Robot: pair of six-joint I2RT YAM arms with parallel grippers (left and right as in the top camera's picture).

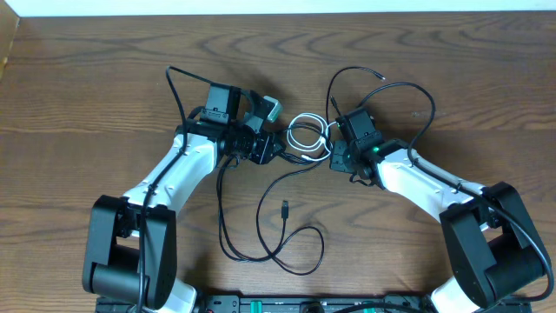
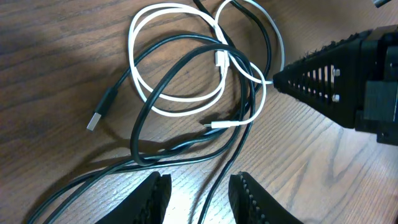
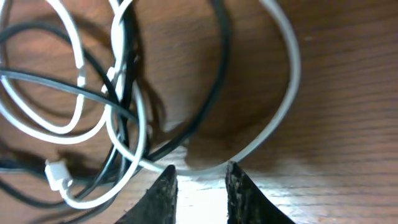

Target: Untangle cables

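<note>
The tangled cables [image 1: 306, 136] (white loops crossed by black cords) lie mid-table between both claws. The left gripper [image 2: 199, 199] is released just short of them. The right gripper [image 3: 200, 193] is also released, tips at a white loop. The table [image 1: 87, 87] edges are well away.

Cable tangle [image 1: 306, 136] on table [image 1: 87, 69], mid-field. Left gripper [image 1: 280, 148] just left of it, right gripper [image 1: 331, 153] just right. One cable [image 1: 263, 204] trails from the tangle toward the near edge. A plug [image 1: 285, 207] lies beside that trail, well apart from the tangle.
</note>
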